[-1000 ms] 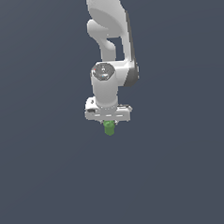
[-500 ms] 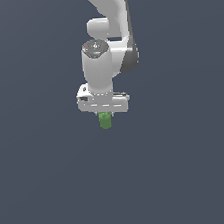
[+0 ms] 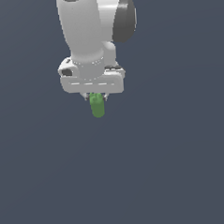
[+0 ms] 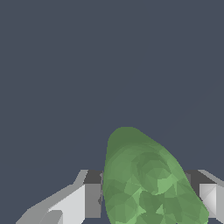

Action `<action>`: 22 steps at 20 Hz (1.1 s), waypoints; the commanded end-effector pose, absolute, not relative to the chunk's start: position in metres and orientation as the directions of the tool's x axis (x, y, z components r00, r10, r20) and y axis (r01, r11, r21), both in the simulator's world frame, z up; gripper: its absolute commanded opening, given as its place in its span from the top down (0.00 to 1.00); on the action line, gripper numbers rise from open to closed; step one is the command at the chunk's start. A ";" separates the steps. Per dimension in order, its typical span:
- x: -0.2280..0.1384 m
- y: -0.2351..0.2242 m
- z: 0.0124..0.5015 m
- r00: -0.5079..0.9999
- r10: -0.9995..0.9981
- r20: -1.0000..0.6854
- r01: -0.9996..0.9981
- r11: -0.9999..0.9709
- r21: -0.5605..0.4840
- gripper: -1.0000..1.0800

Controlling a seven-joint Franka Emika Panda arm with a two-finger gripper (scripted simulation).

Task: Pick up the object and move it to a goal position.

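The object [image 3: 98, 106] is a small bright green cylinder that hangs down from under the white hand, rounded end lowest. My gripper [image 3: 96, 97] is shut on the object, its fingers mostly hidden behind the hand's wide bar in the exterior view. In the wrist view the object [image 4: 144, 179] fills the space between the two fingers, with one grey finger [image 4: 92, 199] on one side and the other finger [image 4: 207, 197] on the opposite side. Its bumpy lobed end faces the camera. No goal marker shows in either view.
The white arm [image 3: 87, 26] rises out of the exterior view's upper edge. Around and below the hand there is only a flat dark blue-grey background, with no other objects or edges visible.
The arm and the held green object have come much closer to the exterior camera and risen, looking larger now. The grip on the object has stayed the same.
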State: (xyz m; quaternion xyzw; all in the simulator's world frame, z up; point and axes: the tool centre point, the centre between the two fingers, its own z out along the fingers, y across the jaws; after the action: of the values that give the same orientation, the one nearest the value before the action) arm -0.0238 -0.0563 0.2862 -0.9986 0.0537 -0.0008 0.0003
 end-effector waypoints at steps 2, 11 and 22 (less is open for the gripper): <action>-0.023 -0.064 0.324 0.994 -0.107 0.001 -0.107 -0.994 -0.001 1.00; -0.017 -0.083 0.411 0.994 -0.107 0.000 -0.107 -0.994 0.000 1.00; -0.011 -0.096 0.466 0.994 -0.107 0.000 -0.107 -0.994 0.000 1.00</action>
State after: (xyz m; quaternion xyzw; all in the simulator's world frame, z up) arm -0.0116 -0.0945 0.4605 -0.9986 0.0537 -0.0004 0.0001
